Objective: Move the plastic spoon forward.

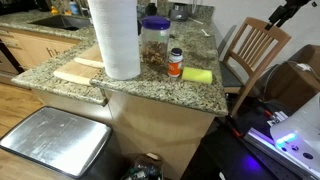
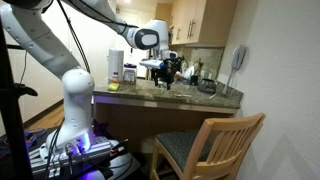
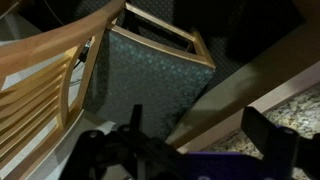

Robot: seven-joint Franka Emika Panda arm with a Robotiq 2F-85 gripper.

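Observation:
I can make out the plastic spoon on the counter in an exterior view. My gripper (image 3: 200, 140) is open and empty, with its two dark fingers spread wide in the wrist view. It hangs above the edge of the granite counter (image 3: 300, 108), over the wooden chair (image 3: 150, 70). In an exterior view the gripper (image 2: 165, 78) points down above the counter's (image 2: 200, 95) middle. Only part of the arm (image 1: 290, 12) shows at the top right of an exterior view.
On the counter (image 1: 200, 95) stand a paper towel roll (image 1: 115, 38), a glass jar (image 1: 154, 42), a small orange-labelled bottle (image 1: 175, 63), a yellow sponge (image 1: 197, 75) and a wooden board (image 1: 80, 72). A wooden chair (image 1: 255, 50) stands beside the counter.

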